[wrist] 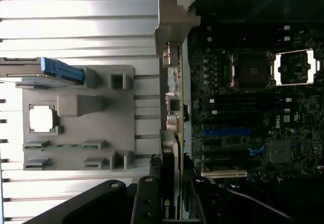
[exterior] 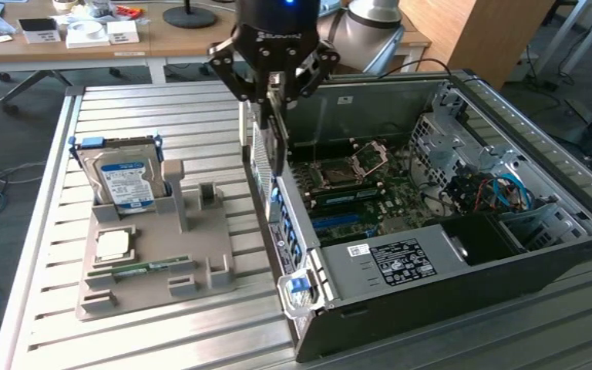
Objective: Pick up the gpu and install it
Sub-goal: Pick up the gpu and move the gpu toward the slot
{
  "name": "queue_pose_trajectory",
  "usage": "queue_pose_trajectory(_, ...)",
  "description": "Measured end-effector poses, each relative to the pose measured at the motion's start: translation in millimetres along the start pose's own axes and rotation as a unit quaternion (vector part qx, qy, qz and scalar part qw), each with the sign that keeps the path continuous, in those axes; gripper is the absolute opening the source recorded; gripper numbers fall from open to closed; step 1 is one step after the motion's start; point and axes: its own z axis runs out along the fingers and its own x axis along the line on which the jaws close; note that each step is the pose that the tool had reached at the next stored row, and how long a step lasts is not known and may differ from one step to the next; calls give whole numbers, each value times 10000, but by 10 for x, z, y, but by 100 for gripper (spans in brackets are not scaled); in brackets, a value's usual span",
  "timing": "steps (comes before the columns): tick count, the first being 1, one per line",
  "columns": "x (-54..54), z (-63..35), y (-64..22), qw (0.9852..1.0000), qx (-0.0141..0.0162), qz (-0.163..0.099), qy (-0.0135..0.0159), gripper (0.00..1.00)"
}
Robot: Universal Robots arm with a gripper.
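The gpu in gripper, near motherboard

The arm is running off the exterior view's upper edge. The gripper is covering the top edge of the gpu, and the card, turned edge-on, is hiding its faces. In the wrist view the picture's edge is cutting the card off. Print on the power supply label is reading too small to make out.

Nvidia logo on gpu; Dell mark on mobo; other labels unreadable.
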Motion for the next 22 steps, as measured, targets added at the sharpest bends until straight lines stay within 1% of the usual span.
queue_pose_trajectory(6, -246, 5, 11, 10000, -16, 1, 1, 27)
queue_pose_trajectory(7, -362, 7, 17, 10000, -25, 1, 1, 27)
queue_pose_trajectory(13, -622, 12, 29, 10000, -50, 2, 3, 27)
queue_pose_trajectory(14, -690, 14, 31, 10000, -56, 2, 3, 27)
queue_pose_trajectory(16, -781, 16, 36, 10000, -64, 2, 3, 27)
queue_pose_trajectory(22, -1042, 21, 48, 10000, -83, 2, 4, 27)
